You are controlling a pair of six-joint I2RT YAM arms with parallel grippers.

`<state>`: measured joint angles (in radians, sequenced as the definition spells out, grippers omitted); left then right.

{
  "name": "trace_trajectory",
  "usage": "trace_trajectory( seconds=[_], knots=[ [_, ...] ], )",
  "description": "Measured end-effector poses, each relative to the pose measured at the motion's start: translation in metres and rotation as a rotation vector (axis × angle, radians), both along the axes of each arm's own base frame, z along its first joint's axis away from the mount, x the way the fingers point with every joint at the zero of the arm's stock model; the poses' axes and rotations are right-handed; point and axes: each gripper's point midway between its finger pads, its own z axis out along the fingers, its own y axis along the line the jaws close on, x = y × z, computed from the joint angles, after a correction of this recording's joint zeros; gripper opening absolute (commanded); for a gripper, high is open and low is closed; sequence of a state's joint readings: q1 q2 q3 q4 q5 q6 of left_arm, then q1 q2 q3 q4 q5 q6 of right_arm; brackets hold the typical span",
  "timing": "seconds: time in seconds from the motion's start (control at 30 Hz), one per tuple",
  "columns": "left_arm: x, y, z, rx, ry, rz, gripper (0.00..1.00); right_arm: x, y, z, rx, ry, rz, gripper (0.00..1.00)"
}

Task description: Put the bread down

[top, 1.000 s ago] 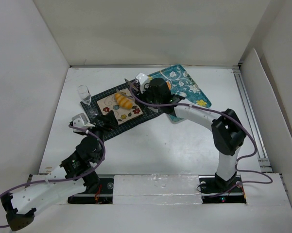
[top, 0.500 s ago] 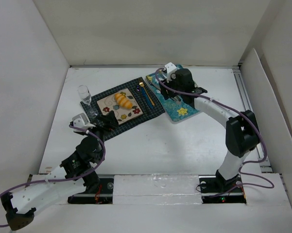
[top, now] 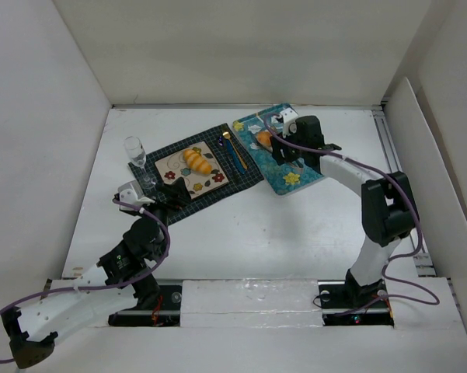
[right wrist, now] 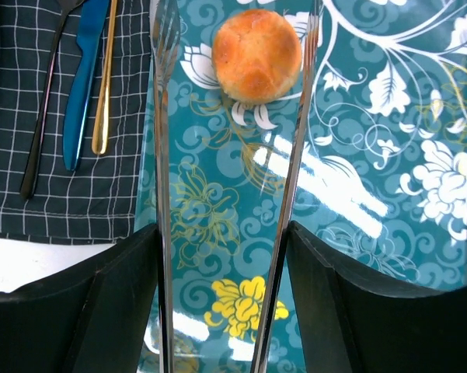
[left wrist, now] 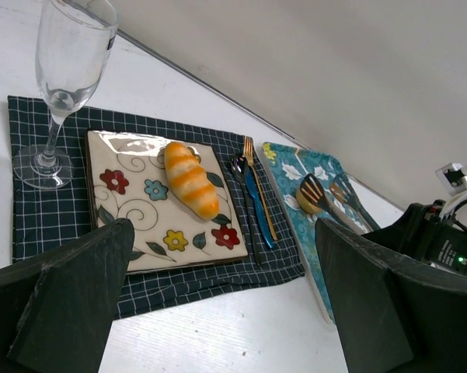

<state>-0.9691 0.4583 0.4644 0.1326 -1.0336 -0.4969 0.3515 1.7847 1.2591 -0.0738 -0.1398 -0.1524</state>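
Observation:
A long striped bread roll point(top: 196, 161) lies on the floral plate point(top: 173, 168), also in the left wrist view point(left wrist: 190, 179). A round bun point(right wrist: 256, 54) sits on the teal floral tray point(right wrist: 373, 194), also in the top view point(top: 264, 138). My right gripper point(right wrist: 221, 233) is partly open, holding metal tongs point(right wrist: 165, 155). The tong arms are spread, one on each side of the bun; the right tip is close against it. My left gripper point(left wrist: 224, 233) is open and empty, raised over the table just in front of the checked placemat point(left wrist: 47, 217).
A wine glass point(left wrist: 62, 70) stands on the placemat's left part. A spoon, a blue knife point(left wrist: 258, 206) and a gold fork lie on the mat right of the plate. White walls enclose the table on three sides.
My right arm has moved from over the plate to the right, and its tongs now straddle the round bun on the teal tray. The long roll stays on the plate. The left arm is still.

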Motion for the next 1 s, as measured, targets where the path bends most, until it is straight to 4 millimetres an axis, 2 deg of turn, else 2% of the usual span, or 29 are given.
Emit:
trace_trajectory(
  seconds=[0.23,0.4,1.0],
  knots=[
    [0.0,-0.001,0.0,0.002,0.0,-0.004,0.99,0.009,0.003,-0.018,0.015,0.011,0.015,0.7],
    [0.0,-0.002,0.0,0.003,0.0,-0.005,0.99,0.007,0.001,-0.03,0.004,0.029,0.008,0.7],
    [0.0,-0.001,0.0,0.006,0.0,-0.006,0.99,0.014,-0.012,-0.034,-0.017,0.025,-0.035,0.7]
  ],
)
